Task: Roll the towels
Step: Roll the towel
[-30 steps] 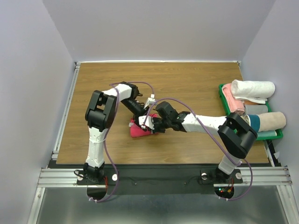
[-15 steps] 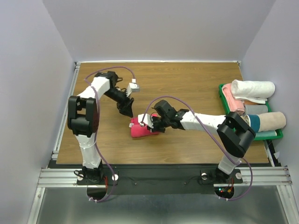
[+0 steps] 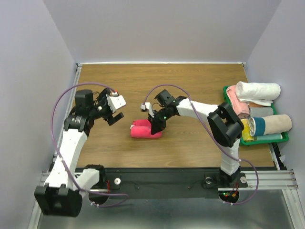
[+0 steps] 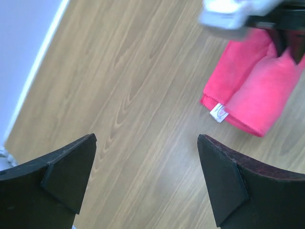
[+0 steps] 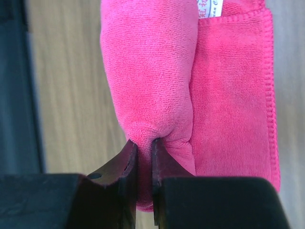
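- Withdrawn leftward since the earlier frame, the left gripper now hangs wide open and empty, well apart from the pink towel.
- The towel lies mid-table, mostly rolled, with one flat flap beside the roll and a white tag at a corner.
- The right gripper alone pinches the roll's end.
- Judgement: rolling is nearly finished. Transfer to the green tray probably remains.

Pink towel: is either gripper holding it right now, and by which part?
The right gripper is shut on the pink towel, pinching a fold at the roll's end opposite the white tag. The left gripper is open, clear of it, holding nothing.
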`<state>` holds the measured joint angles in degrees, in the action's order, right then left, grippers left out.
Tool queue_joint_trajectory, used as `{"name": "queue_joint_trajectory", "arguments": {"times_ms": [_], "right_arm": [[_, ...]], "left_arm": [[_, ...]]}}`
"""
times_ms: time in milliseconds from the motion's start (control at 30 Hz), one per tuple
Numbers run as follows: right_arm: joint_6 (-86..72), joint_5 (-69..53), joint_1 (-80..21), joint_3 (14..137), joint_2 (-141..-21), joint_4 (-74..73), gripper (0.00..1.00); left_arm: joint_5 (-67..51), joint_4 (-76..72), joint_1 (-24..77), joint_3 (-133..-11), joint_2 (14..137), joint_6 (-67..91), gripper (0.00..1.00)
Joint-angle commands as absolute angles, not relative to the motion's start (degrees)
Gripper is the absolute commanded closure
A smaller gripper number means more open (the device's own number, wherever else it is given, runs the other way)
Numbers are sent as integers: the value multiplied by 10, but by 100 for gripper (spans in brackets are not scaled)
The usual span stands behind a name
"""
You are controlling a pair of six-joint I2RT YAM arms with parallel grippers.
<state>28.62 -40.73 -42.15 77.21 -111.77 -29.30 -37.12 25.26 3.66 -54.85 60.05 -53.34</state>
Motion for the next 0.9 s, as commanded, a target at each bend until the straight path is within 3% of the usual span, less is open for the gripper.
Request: {"name": "queue_joint_trajectory", "arguments": {"times_ms": [0, 233, 533, 700, 767, 867], "right_arm": [[260, -524, -409, 801, -1201, -445, 99], [281, -590, -368, 868, -1295, -526, 99], [250, -598, -350, 930, -1368, -544, 99], [249, -598, -346, 946, -1390, -552, 99], [253, -591, -346, 947, -1393, -555, 99], [260, -586, -345, 946, -1397, -558, 99]], "left_arm": [[-352, 222, 79, -468, 548, -550, 1], [-277, 274, 252, -409, 531, -576, 1], [-206, 200, 444, -357, 582, -559, 1], [-149, 126, 491, -329, 634, -543, 2], [-130, 96, 498, -317, 658, -537, 5], [-97, 79, 510, -319, 688, -527, 18]]}}
